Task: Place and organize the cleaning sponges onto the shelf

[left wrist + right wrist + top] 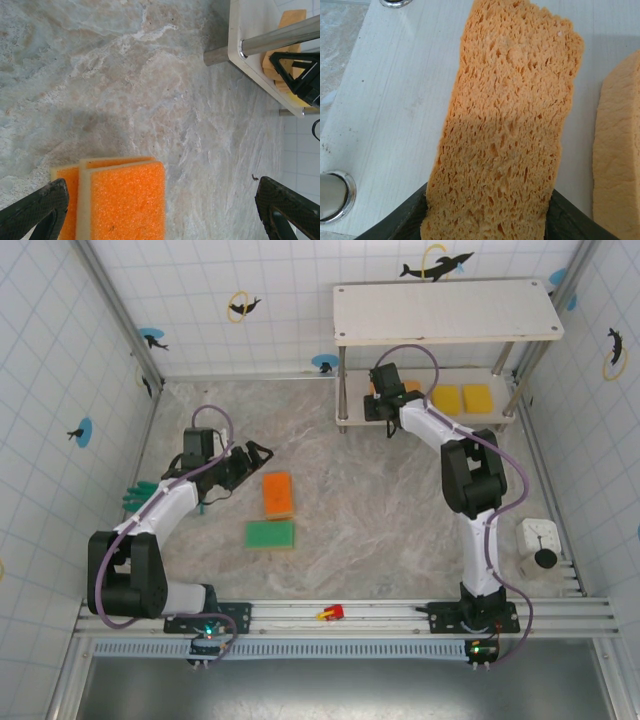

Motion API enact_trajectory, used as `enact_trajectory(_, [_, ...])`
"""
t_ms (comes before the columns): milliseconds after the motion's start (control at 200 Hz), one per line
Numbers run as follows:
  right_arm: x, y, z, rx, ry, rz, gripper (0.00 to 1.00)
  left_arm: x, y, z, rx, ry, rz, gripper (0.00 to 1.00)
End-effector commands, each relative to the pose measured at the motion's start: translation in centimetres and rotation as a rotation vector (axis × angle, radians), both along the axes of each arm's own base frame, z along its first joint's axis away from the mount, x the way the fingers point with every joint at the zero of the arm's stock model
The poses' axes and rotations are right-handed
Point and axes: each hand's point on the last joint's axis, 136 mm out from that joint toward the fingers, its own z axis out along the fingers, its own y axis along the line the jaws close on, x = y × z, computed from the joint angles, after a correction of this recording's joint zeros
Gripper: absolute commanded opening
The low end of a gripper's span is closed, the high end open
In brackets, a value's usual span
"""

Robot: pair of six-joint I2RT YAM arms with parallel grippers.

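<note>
The shelf stands at the back right. My right gripper reaches onto its lower board, opening around a pale orange sponge that sticks out from between the fingers just over the board. Another pale orange sponge lies to its right. Two yellow sponges rest further right on that board. My left gripper hangs open over the table, its fingers spread wide with nothing between them. Just below it an orange sponge lies on a second orange one, with a green sponge nearer the front.
A green rubber glove lies by the left wall. A tiny red object sits on the front rail. A white block with a black knob stands at the right edge. Metal shelf legs flank the lower board.
</note>
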Motion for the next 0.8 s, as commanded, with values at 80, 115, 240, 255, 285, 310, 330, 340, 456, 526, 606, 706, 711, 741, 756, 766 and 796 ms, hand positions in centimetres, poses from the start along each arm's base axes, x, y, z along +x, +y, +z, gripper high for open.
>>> enact_trajectory(80, [0.58, 0.52, -0.36, -0.004, 0.007, 0.005, 0.55, 0.01, -0.03, 0.11, 0.013, -0.027, -0.015, 0.97])
enact_trajectory(115, [0.56, 0.51, -0.46, -0.005, 0.009, 0.006, 0.55, 0.02, -0.05, 0.16, 0.013, -0.029, -0.015, 0.97])
enact_trajectory(240, [0.49, 0.43, -0.68, -0.012, 0.015, 0.006, 0.58, 0.05, 0.01, 0.08, 0.015, -0.028, -0.014, 0.97])
enact_trajectory(255, [0.48, 0.41, -0.69, -0.013, 0.016, 0.007, 0.58, 0.03, -0.01, 0.05, 0.015, -0.026, -0.014, 0.97])
enact_trajectory(285, [0.45, 0.40, -0.74, -0.015, 0.017, 0.007, 0.58, 0.12, -0.02, 0.16, 0.014, -0.030, -0.014, 0.97])
enact_trajectory(310, [0.44, 0.37, -0.73, -0.016, 0.017, 0.007, 0.58, 0.11, -0.03, 0.07, 0.015, -0.027, -0.014, 0.97])
enact_trajectory(330, [0.44, 0.37, -0.76, -0.017, 0.018, 0.007, 0.59, 0.09, 0.00, 0.03, 0.015, -0.026, -0.013, 0.97])
enact_trajectory(340, [0.42, 0.41, -0.73, -0.017, 0.017, 0.008, 0.59, 0.11, -0.01, 0.01, 0.015, -0.025, -0.014, 0.97])
enact_trajectory(456, [0.44, 0.31, -0.78, -0.020, 0.017, 0.006, 0.61, 0.08, -0.07, -0.04, 0.015, -0.024, -0.015, 0.97])
enact_trajectory(526, [0.44, 0.31, -0.78, -0.019, 0.017, 0.005, 0.61, 0.05, 0.01, -0.13, 0.016, -0.021, -0.012, 0.97])
enact_trajectory(606, [0.45, 0.31, -0.83, -0.019, 0.018, 0.005, 0.61, 0.02, 0.01, -0.07, 0.016, -0.024, -0.013, 0.97])
enact_trajectory(706, [0.48, 0.30, -0.80, -0.020, 0.016, 0.004, 0.62, -0.02, 0.11, -0.09, 0.018, -0.022, -0.009, 0.97])
enact_trajectory(711, [0.49, 0.30, -0.80, -0.020, 0.015, 0.005, 0.62, -0.03, 0.09, -0.09, 0.018, -0.023, -0.010, 0.97])
enact_trajectory(741, [0.50, 0.30, -0.78, -0.020, 0.015, 0.004, 0.62, -0.04, 0.08, -0.08, 0.019, -0.023, -0.011, 0.97])
enact_trajectory(756, [0.50, 0.28, -0.78, -0.021, 0.015, 0.004, 0.62, -0.05, 0.06, -0.06, 0.019, -0.024, -0.012, 0.97])
enact_trajectory(766, [0.53, 0.29, -0.78, -0.020, 0.014, 0.003, 0.62, -0.04, 0.08, -0.09, 0.019, -0.023, -0.011, 0.97])
enact_trajectory(796, [0.52, 0.36, -0.77, -0.019, 0.013, 0.004, 0.62, -0.02, 0.01, -0.05, 0.019, -0.023, -0.013, 0.97])
